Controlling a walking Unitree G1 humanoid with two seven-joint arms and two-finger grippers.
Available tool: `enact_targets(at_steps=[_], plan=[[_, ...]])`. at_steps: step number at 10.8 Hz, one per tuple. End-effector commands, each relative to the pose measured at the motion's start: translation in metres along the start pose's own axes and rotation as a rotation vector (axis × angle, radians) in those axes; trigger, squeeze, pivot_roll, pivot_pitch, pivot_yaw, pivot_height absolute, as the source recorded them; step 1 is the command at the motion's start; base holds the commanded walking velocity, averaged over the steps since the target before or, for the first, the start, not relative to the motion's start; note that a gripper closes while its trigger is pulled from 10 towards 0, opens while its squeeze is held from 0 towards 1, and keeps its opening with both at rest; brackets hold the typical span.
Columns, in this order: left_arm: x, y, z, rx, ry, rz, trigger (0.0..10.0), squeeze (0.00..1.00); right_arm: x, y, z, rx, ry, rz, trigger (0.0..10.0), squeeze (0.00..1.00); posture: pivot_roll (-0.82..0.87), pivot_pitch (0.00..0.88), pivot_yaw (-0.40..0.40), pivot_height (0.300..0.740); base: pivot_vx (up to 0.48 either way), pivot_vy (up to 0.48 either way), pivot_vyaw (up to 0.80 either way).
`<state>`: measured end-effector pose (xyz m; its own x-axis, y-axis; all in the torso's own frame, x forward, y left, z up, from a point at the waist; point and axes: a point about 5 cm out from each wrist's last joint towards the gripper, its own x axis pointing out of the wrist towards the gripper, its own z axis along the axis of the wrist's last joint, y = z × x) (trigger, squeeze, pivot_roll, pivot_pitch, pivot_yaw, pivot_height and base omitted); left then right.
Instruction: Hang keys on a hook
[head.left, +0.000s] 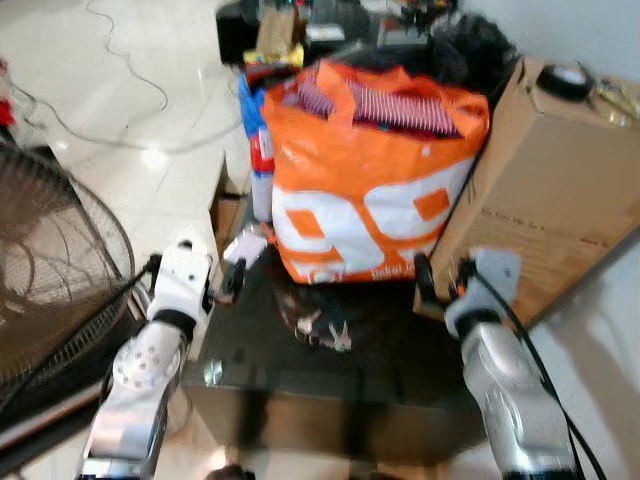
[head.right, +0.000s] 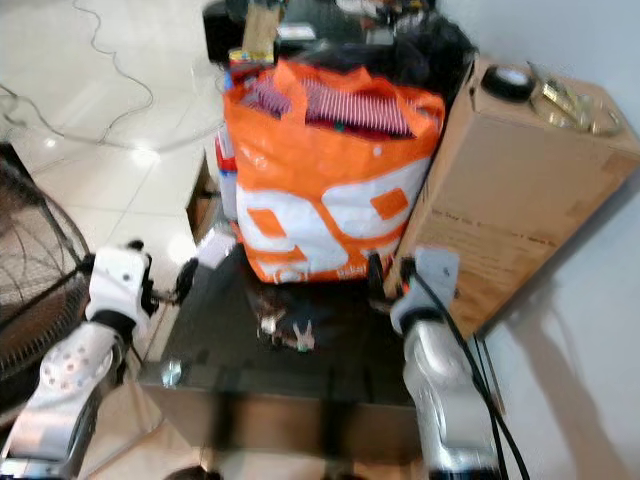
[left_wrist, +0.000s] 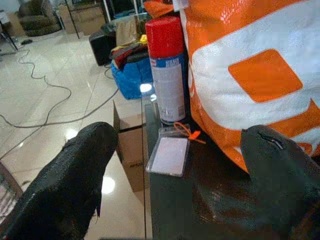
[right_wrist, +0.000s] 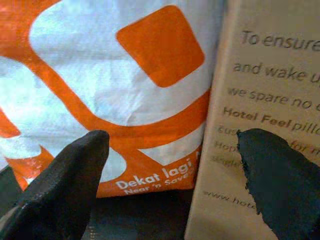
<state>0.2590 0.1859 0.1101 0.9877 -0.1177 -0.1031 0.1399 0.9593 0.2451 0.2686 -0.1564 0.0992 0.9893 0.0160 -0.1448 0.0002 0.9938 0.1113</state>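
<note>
Both arms forward, left gripper (left_wrist: 172, 165) and right gripper (right_wrist: 172, 170) jaws apart.

Cluttered room of a home. A glossy pale tiled floor (head.left: 130, 110) carries a loose cable (head.left: 120, 55). A low dark table (head.left: 330, 370) holds an orange shopping bag (head.left: 370, 180) of clothes, beside a cardboard box (head.left: 545, 190) and a standing fan (head.left: 50, 270).

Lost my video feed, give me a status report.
Left gripper and right gripper open, empty, over dark table. Keys lying on table between them. Orange bag close behind keys.
</note>
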Motion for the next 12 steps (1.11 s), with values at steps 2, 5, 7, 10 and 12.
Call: enact_targets(at_steps=[2, 5, 7, 10, 12], plan=[[0.002, 0.005, -0.001, -0.007, 0.016, 0.035, 10.0, 0.0, 0.001, 0.0, -0.002, 0.0, 0.014, 0.003, 10.0, 0.0, 0.07, 0.0, -0.084, 0.74, 0.0, 0.0, 0.0], [0.004, 0.002, 0.002, 0.01, -0.003, 0.058, 10.0, 0.0, 0.014, -0.002, 0.006, -0.035, -0.004, 0.035, 10.0, 0.0, 0.11, 0.0, -0.12, 0.74, 0.0, 0.0, 0.0], [-0.005, 0.005, -0.004, 0.013, 0.01, 0.107, 10.0, 0.0, 0.023, -0.002, 0.005, -0.086, 0.008, 0.064, 10.0, 0.0, 0.16, 0.0, -0.183, 0.74, 0.0, 0.0, 0.0], [-0.015, 0.002, -0.007, -0.002, 0.011, 0.153, 10.0, 0.0, 0.029, -0.004, 0.001, -0.083, 0.039, 0.036, 10.0, 0.0, 0.19, 0.0, -0.23, 0.74, 0.0, 0.0, 0.0], [-0.011, 0.0, -0.004, 0.005, -0.006, 0.139, 10.0, 0.0, 0.024, -0.004, -0.001, -0.106, 0.04, 0.044, 10.0, 0.0, 0.17, 0.0, -0.218, 0.74, 0.0, 0.0, 0.0]])
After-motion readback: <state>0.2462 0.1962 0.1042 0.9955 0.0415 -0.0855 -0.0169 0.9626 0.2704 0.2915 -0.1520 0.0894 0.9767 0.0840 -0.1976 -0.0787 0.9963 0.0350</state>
